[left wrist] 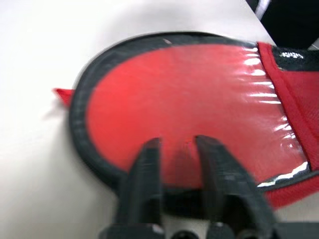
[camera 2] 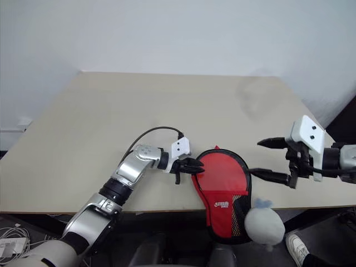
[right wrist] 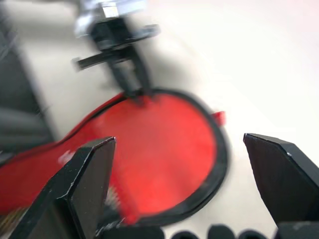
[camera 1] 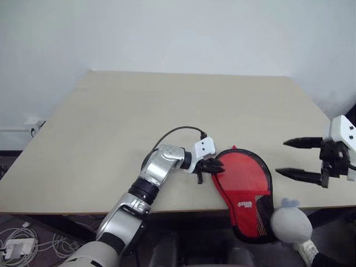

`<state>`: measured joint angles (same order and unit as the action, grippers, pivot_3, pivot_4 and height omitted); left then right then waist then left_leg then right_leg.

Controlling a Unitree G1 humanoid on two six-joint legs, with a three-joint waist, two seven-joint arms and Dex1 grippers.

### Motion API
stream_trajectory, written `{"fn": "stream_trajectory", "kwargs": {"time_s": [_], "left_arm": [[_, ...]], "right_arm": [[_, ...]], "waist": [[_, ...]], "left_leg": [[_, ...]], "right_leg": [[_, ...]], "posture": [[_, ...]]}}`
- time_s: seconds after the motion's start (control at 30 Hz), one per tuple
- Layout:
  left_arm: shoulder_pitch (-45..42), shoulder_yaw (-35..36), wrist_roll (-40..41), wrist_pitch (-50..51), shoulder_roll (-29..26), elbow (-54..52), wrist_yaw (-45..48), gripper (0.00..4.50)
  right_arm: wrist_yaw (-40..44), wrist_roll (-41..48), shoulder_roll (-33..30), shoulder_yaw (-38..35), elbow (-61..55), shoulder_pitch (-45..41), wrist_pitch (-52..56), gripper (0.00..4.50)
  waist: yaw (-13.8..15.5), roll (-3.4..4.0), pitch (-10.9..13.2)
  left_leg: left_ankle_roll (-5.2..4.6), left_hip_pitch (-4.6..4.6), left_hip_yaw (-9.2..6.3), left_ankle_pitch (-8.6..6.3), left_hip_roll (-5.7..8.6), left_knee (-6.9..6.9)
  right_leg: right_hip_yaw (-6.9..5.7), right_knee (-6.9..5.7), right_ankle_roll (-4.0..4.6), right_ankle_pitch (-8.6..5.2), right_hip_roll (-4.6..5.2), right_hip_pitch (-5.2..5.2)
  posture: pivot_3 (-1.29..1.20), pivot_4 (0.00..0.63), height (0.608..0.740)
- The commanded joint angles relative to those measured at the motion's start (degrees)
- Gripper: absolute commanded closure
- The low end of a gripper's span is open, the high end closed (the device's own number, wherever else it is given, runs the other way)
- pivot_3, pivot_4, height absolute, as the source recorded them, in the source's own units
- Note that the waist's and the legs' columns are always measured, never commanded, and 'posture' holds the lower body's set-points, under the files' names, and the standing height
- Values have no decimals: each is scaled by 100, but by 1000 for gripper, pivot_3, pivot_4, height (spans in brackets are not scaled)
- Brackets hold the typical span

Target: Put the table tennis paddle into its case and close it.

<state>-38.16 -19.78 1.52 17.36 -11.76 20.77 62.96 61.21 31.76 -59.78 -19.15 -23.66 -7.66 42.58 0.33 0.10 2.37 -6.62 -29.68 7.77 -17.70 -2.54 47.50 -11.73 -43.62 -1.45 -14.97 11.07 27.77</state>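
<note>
The red case (camera 1: 245, 178) with black edging lies flat near the table's front edge, its narrow handle end and mesh panel hanging over the edge. The table tennis paddle is in the case, its red face showing through the clear window. My left gripper (camera 1: 216, 167) is at the case's left rim; the left wrist view shows its fingers (left wrist: 152, 164) a narrow gap apart over the black edging (left wrist: 79, 124), with nothing between them. To the right of the case my right gripper (camera 1: 282, 157) hangs above the table, wide open and empty, pointing toward the case (right wrist: 159, 139).
A white fluffy ball (camera 1: 290, 222) sits beside the case's hanging end, below the table's front edge. The beige table (camera 1: 139, 111) stretches bare to the back and left. Cables and a white adapter (camera 1: 16, 245) lie on the floor at the left.
</note>
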Motion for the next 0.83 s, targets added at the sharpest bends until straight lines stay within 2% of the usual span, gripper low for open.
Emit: {"fn": "stream_trajectory", "kwargs": {"time_s": [0.03, 0.23, 0.47, 0.6, 0.7, 0.83], "left_arm": [[140, 536, 431, 364, -199, -886, -233, 2115], [535, 1412, 939, 1153, -667, -1992, -834, 21], [982, 2742, 1460, 1640, -1153, -2396, -1711, 21], [1730, 3301, 1552, 1507, -1818, -2641, -1667, 21], [2067, 3474, 1560, 1349, -2068, -2606, -1821, 21], [2393, 3548, 1598, 1337, -2070, -2645, -2056, 21]], "right_arm": [[-967, -149, 455, 231, 114, -469, 249, 0], [-1949, -99, 1226, 439, 22, -767, 649, 0], [-2439, 42, 1809, 694, 65, -1138, 913, 0], [-2541, -70, 2143, 1096, 418, -1533, 848, 0], [-2583, -265, 2340, 1364, 784, -1736, 668, 0], [-2673, -430, 2605, 1625, 1145, -1987, 549, 0]], "waist": [[-12, 4, 0], [-8, 14, -1], [-16, 21, -2], [-40, 19, -3], [-74, 11, -2], [-14, 9, -2]], "left_leg": [[2, 0, 1, 1, -1, -1], [13, 3, 7, 7, 0, -5], [30, 27, 35, 17, 2, -22], [33, 46, 66, 19, 1, -46], [36, 80, 118, 21, 3, -89], [62, 71, 138, 35, 12, -109]], "right_leg": [[2, -1, 0, 0, -1, 0], [5, -5, 1, 1, -4, 2], [10, -15, 4, 3, -17, 3], [38, -17, 5, 3, -23, 13], [85, -16, 4, 3, -25, 22], [104, -20, 6, 4, -24, 44]], "posture": [[0, 0, 654], [0, 0, 654], [0, 0, 654], [0, 0, 654], [0, 0, 654], [0, 0, 654]]}}
